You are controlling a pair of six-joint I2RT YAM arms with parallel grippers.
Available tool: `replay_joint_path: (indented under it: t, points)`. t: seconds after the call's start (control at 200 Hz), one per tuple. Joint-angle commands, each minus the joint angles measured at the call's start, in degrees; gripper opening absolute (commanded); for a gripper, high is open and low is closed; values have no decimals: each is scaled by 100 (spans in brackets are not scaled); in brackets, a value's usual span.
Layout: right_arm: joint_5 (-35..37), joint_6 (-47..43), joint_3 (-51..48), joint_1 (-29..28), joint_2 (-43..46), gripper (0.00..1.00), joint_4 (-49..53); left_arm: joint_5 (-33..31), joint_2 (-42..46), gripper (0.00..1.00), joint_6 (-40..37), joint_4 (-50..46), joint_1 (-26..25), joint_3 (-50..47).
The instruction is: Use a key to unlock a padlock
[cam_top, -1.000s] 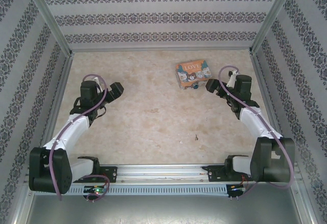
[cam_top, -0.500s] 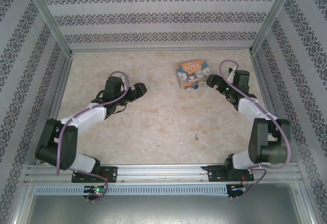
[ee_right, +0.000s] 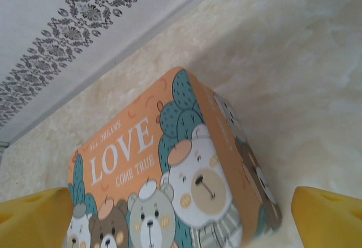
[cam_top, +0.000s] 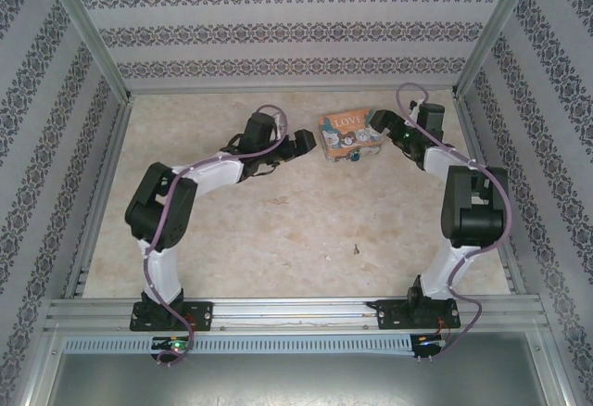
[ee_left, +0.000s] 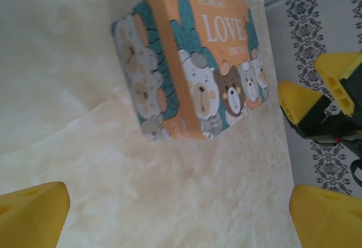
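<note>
My left gripper [cam_top: 305, 144] sits just left of the LOVE tin [cam_top: 349, 136]. Its 2 yellow fingers [ee_left: 31, 214] are spread wide, with nothing between them but the bare table [cam_top: 241, 239]. The tin lies flat near the back wall [cam_top: 296, 31], lid up, printed with bears and cactus. My right gripper [cam_top: 378, 121] is just right of the tin, its 2 fingers [ee_right: 331, 214] equally wide apart and empty. Where the padlock is, I cannot tell.
</note>
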State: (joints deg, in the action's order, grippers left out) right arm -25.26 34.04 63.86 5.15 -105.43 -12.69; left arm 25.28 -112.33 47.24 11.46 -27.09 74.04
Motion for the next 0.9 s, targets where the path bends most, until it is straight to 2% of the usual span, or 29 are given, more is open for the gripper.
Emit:
replay_joint_path:
  t: [0.0, 0.465, 0.894]
  points:
    - [-313, 252, 429, 65, -308, 98, -30, 185, -443, 100, 88, -71, -118, 551]
    - [-980, 213, 804, 30, -821, 98, 222, 609, -1904, 100, 353, -307, -301, 2244]
    - [-1866, 0, 436, -140, -598, 97, 258, 894, -2267, 100, 287, -592, -341, 2945]
